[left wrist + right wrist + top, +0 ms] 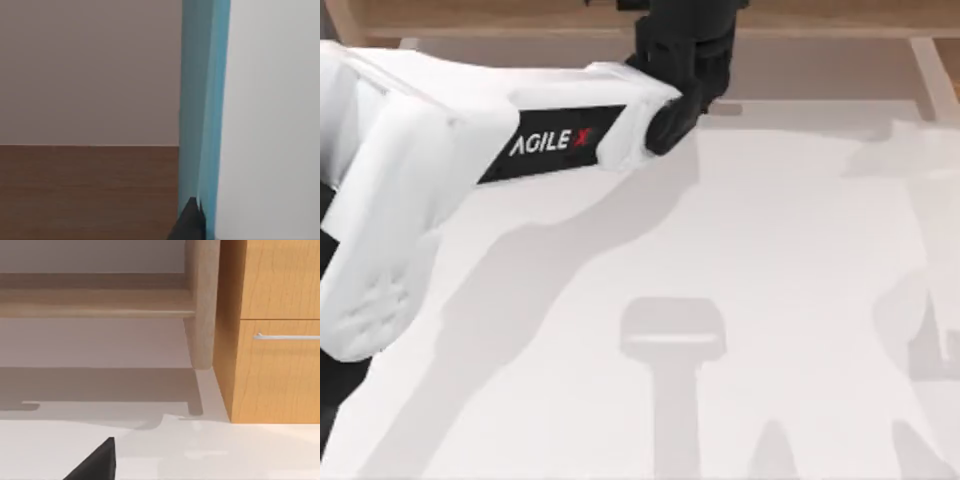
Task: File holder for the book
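The left hand (685,60) is cut by the upper edge of the top view, so its fingers cannot be told open or shut. In the left wrist view the book (202,110) runs out of the picture at both ends; the red marks are out of sight, and one dark fingertip (190,222) is cut by the edge. In the right wrist view a dark corner of the right hand (97,462) is cut off too. The drawer unit (270,330) and the wooden frame (202,305) pass the edges.
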You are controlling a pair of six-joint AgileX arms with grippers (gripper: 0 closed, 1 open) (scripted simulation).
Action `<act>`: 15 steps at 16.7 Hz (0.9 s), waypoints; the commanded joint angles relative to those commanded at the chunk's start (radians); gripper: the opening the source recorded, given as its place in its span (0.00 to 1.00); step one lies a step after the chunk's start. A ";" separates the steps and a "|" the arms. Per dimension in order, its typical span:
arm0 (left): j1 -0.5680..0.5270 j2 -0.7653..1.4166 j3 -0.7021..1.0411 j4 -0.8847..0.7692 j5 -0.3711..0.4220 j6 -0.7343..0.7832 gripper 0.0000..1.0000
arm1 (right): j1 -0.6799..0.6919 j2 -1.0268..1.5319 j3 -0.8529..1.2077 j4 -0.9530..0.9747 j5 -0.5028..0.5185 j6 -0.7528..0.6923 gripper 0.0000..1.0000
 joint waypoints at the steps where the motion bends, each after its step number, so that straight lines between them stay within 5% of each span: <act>1: 0.000 -0.004 0.005 -0.009 0.000 0.000 0.00 | 0.000 0.000 0.000 0.000 0.000 0.000 1.00; 8: 0.001 -0.015 -0.012 -0.007 0.017 0.021 0.00 | 0.000 0.000 0.000 0.000 0.000 0.000 1.00; 15: 0.056 -0.235 -0.287 0.012 0.274 0.308 0.00 | 0.000 0.000 0.000 0.000 0.000 0.000 1.00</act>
